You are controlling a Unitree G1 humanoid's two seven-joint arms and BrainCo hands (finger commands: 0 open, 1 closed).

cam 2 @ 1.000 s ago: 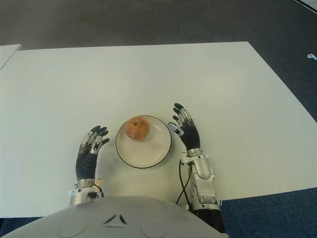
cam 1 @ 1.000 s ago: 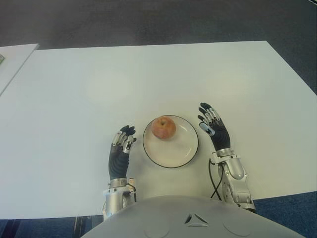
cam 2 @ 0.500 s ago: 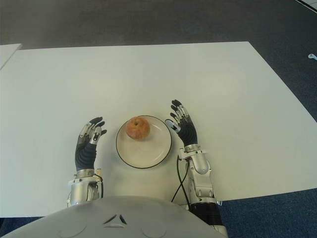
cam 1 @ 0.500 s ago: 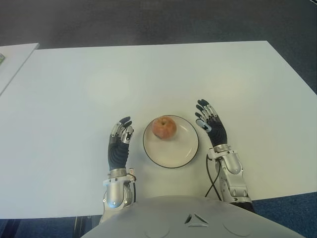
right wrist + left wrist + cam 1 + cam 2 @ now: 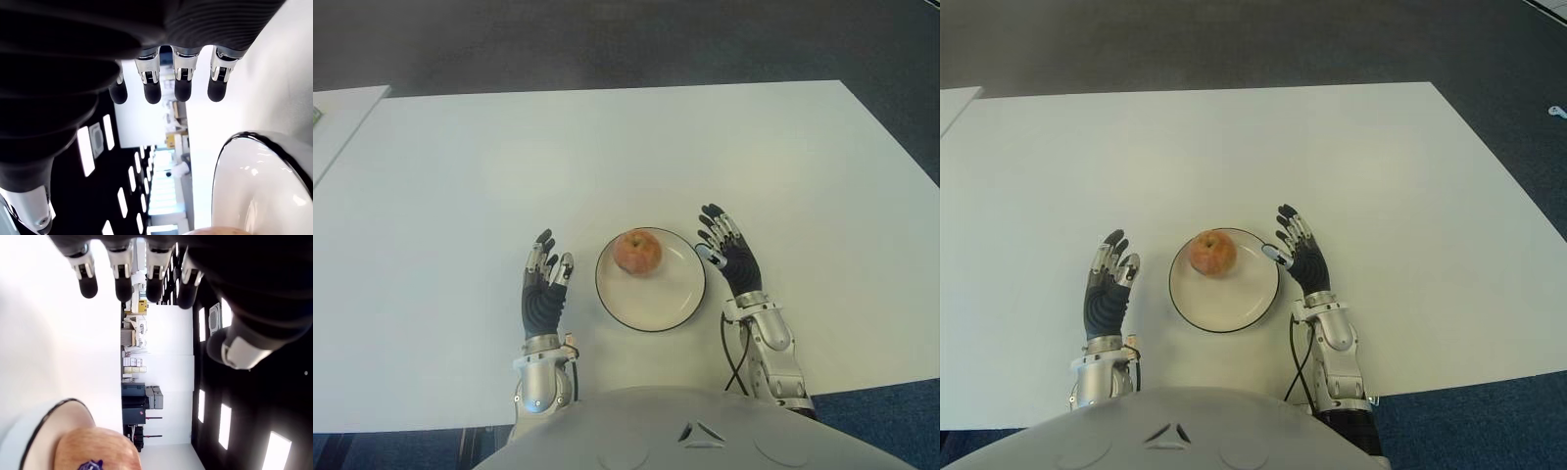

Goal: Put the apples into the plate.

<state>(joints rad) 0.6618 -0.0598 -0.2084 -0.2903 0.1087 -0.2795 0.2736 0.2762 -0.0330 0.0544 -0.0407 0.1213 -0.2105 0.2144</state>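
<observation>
A reddish apple (image 5: 637, 252) lies in the far left part of a white plate (image 5: 666, 299) with a dark rim, on the white table near its front edge. My left hand (image 5: 543, 286) stands just left of the plate, fingers straight and spread, holding nothing. My right hand (image 5: 728, 258) stands at the plate's right rim, fingers also spread and empty. The left wrist view shows the apple (image 5: 93, 450) and the plate rim (image 5: 39, 423) below the stretched fingers. In the right wrist view the plate (image 5: 264, 191) lies beside the open fingers.
The white table (image 5: 607, 147) stretches far beyond the plate. A second white table edge (image 5: 337, 122) shows at the far left. Dark carpet lies beyond the table's back and right edges.
My left hand's fingers have uncurled and straightened, and the hand has shifted a little left. My right hand has drawn slightly nearer the plate rim. The apple has not moved.
</observation>
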